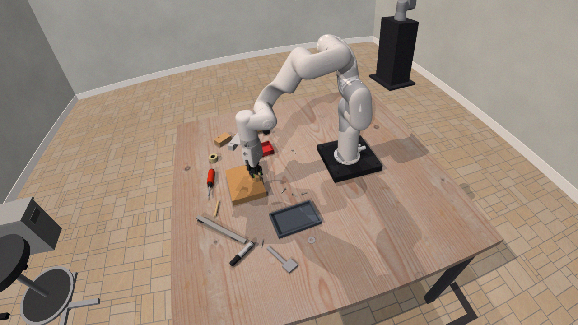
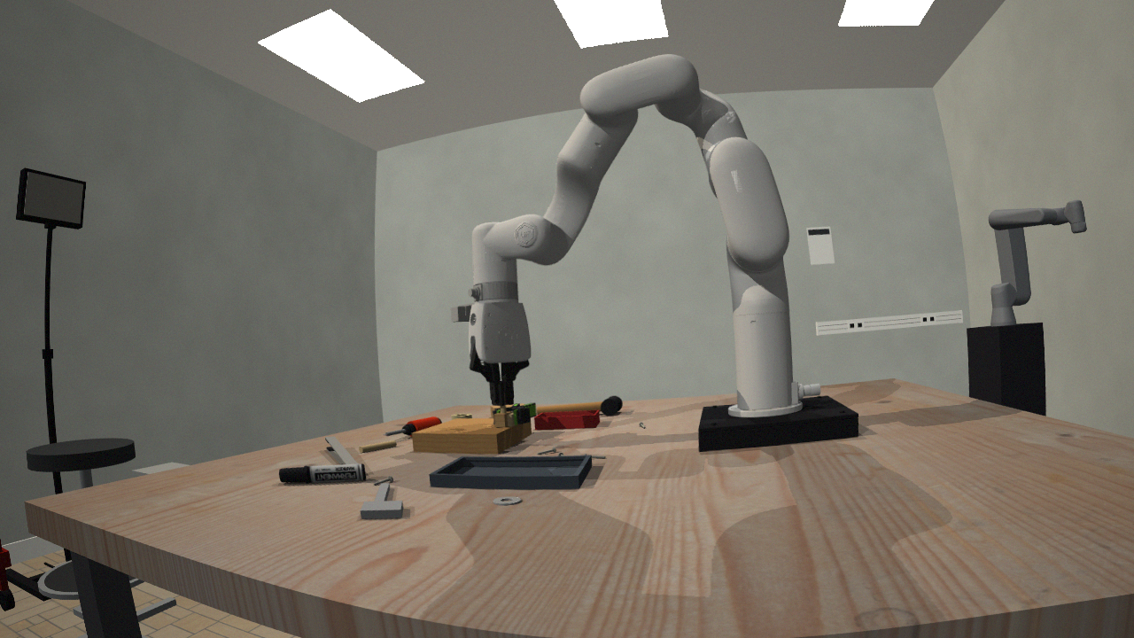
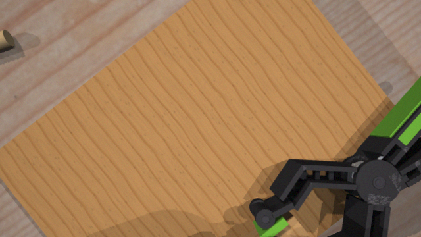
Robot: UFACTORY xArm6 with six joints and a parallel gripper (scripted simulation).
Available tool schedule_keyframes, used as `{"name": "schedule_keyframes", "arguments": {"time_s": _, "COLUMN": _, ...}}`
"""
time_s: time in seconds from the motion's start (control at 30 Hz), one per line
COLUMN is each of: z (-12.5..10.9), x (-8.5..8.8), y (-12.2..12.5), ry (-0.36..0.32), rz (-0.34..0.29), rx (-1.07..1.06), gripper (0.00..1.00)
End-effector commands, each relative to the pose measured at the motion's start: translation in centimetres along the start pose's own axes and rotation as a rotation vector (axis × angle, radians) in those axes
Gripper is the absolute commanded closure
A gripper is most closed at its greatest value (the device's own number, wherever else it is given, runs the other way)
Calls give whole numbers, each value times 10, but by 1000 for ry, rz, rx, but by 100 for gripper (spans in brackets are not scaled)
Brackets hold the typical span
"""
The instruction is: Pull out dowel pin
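Observation:
The bench board (image 1: 242, 188) (image 2: 455, 434) (image 3: 197, 115) is a flat orange wooden slab on the table. At its far right corner sits the small wooden block (image 2: 507, 417), mostly hidden by a black spring clamp (image 3: 329, 178) (image 2: 523, 411) with green pads. My gripper (image 1: 254, 174) (image 2: 500, 401) points straight down right over the block. It is shut on the dowel pin, which stands upright at the block; the fingers hide it. I cannot make out the bench stop.
A short wooden stick (image 1: 216, 208) (image 3: 4, 40) lies left of the board. Nearby lie a red screwdriver (image 1: 210, 178), a tape roll (image 1: 212, 157), a red tray (image 1: 268, 148) (image 2: 567, 418), a dark tray (image 1: 295, 218) (image 2: 511, 471), a ruler (image 1: 221, 229) and a marker (image 1: 241, 253) (image 2: 321, 473).

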State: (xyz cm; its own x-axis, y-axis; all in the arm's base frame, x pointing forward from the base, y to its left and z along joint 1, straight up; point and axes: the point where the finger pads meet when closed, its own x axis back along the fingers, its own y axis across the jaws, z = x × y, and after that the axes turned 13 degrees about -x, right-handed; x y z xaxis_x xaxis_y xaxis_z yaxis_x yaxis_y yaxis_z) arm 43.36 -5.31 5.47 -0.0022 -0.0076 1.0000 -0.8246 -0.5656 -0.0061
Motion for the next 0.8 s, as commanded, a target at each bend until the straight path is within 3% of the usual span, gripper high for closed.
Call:
{"name": "schedule_keyframes", "arguments": {"time_s": 0.0, "z": 1, "x": 2, "y": -1, "ry": 6, "rz": 0, "rx": 34, "gripper": 100}}
{"name": "schedule_keyframes", "arguments": {"time_s": 0.77, "z": 1, "x": 2, "y": -1, "ry": 6, "rz": -1, "rx": 457, "gripper": 100}}
